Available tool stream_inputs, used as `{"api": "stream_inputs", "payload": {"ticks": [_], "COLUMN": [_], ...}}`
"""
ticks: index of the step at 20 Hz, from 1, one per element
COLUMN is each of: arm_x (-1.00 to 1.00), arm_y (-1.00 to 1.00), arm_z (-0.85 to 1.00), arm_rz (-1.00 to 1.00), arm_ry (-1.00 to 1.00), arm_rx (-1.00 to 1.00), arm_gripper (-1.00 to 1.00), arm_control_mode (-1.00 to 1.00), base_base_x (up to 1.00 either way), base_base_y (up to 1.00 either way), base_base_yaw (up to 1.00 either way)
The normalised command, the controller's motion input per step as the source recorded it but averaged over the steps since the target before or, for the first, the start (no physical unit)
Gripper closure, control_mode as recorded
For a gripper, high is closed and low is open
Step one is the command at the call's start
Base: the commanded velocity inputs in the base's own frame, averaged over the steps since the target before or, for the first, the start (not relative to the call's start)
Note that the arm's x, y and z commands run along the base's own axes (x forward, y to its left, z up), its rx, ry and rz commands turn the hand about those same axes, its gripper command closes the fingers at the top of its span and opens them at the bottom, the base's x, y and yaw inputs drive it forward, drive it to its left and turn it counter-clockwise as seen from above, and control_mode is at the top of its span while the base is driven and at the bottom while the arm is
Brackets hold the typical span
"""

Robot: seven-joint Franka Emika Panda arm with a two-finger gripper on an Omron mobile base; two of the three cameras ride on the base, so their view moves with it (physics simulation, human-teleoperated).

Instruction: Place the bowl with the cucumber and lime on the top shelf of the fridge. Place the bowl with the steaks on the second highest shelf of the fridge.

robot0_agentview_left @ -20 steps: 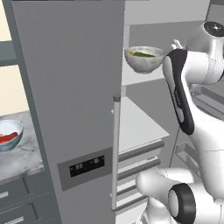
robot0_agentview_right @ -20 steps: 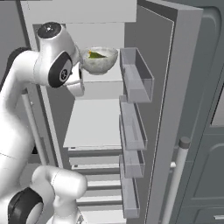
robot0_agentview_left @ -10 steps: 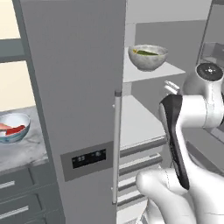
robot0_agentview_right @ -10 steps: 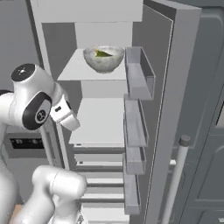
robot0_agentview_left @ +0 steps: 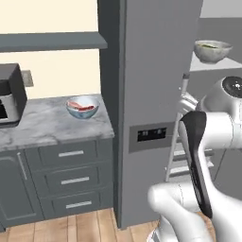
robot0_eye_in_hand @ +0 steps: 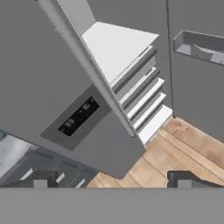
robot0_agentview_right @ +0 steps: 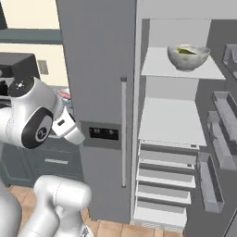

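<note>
Grey fridge [robot0_agentview_right: 99, 69], marbled counter [robot0_agentview_left: 47, 125], white shelves [robot0_agentview_right: 173, 122], tan plank floor [robot0_eye_in_hand: 183, 148]

Top fridge shelf [robot0_agentview_right: 159, 69] carries green-filled bowl [robot0_agentview_right: 188, 56]. Marble surface [robot0_agentview_left: 47, 125] carries steak bowl [robot0_agentview_left: 82, 106], dark appliance [robot0_agentview_left: 9, 94].

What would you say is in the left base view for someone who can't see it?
A bowl of steaks sits on a grey marble counter left of a tall grey fridge. Another bowl rests on the fridge's top shelf at far right, above the white robot arm.
</note>
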Motion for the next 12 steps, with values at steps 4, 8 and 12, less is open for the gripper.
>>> {"api": "stream_inputs", "payload": {"ticks": [4,8,12], "arm_x": [0.00,0.00,0.00], "arm_y": [0.00,0.00,0.00], "arm_z": [0.00,0.00,0.00], "arm_rz": [0.00,0.00,0.00], "arm_ry": [0.00,0.00,0.00], "arm_rx": [0.00,0.00,0.00], "arm_gripper": [-1.00,-1.00,-1.00], "arm_control_mode": [1.00,1.00,1.00], "base_base_x": [0.29,0.73,1.00], "base_base_y": [1.00,1.00,0.97], "base_base_yaw": [0.00,-0.04,-0.11]}}
